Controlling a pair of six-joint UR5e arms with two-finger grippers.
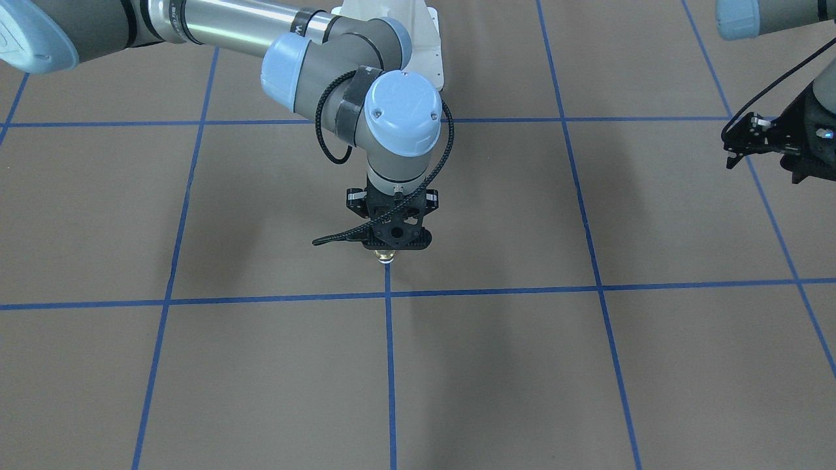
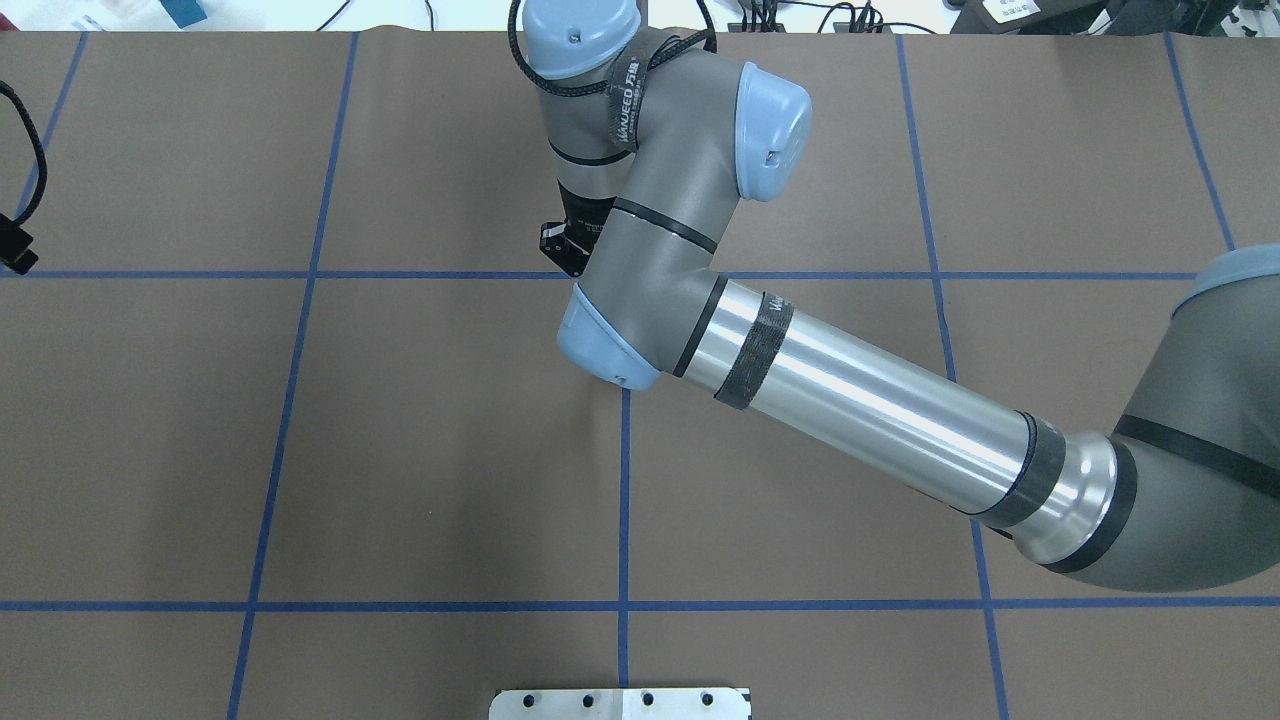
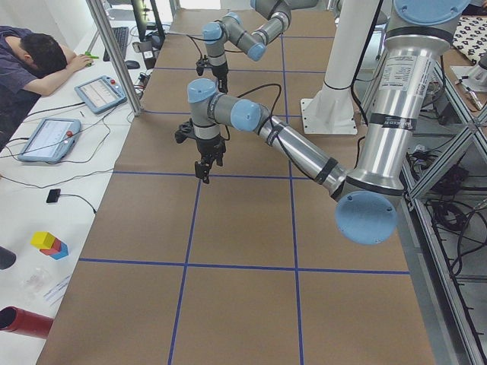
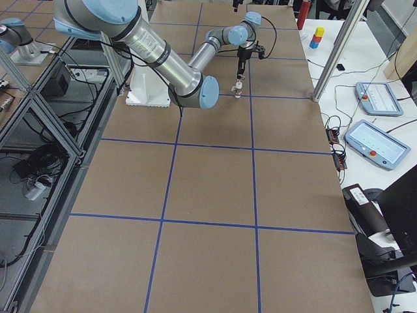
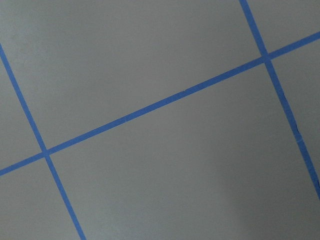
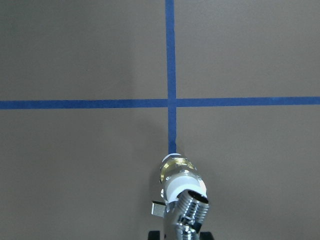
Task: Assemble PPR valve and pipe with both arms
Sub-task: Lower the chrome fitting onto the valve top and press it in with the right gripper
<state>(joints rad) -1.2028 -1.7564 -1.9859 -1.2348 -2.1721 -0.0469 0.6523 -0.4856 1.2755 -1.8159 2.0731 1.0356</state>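
Where the PPR valve (image 6: 182, 186) hangs, blue tape (image 6: 170, 60) crosses nearby.

- The PPR valve (image 6: 182, 182), a brass band, a white collar and a small pale side lever, stands upright over a blue tape line on the worktop, held from above by the right gripper (image 1: 386, 250).
- The pipe (image 6: 192, 207), shiny threaded silver, sits on its upper end.
- The left gripper (image 1: 757, 140) hovers well apart.

From across the counter (image 1: 509, 365), only the brass tip of the PPR valve (image 1: 386, 256) peeks below the right gripper (image 1: 390, 245); the left gripper (image 1: 735, 147) is cropped at the edge, jaws unreadable.
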